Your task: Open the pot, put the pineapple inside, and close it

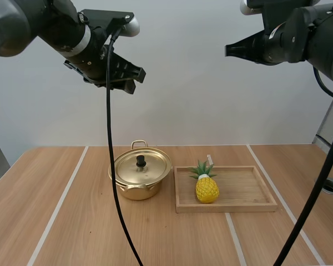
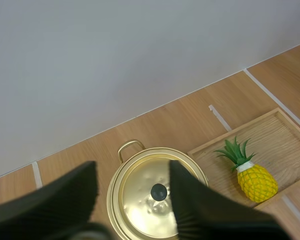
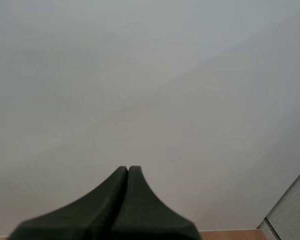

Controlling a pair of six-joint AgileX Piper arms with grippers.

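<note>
Pot [image 1: 140, 180] on table [image 1: 61, 221] in high view: gold, lid [image 1: 141, 165] on, just left of wooden tray [image 1: 227, 209]. Pineapple [image 1: 207, 187] lies in tray's left part, leaves toward far side. Left gripper [image 1: 134, 79] and right gripper [image 1: 228, 50] hang well above the table, finger gap hard to read from here.

Left wrist view settles it: left fingers [image 2: 65, 200] spread apart, holding nothing, pot's black knob [image 2: 158, 190] below between them, pineapple beside.

Right wrist view: right fingers [image 3: 110, 200] pressed into one wedge, empty.
</note>
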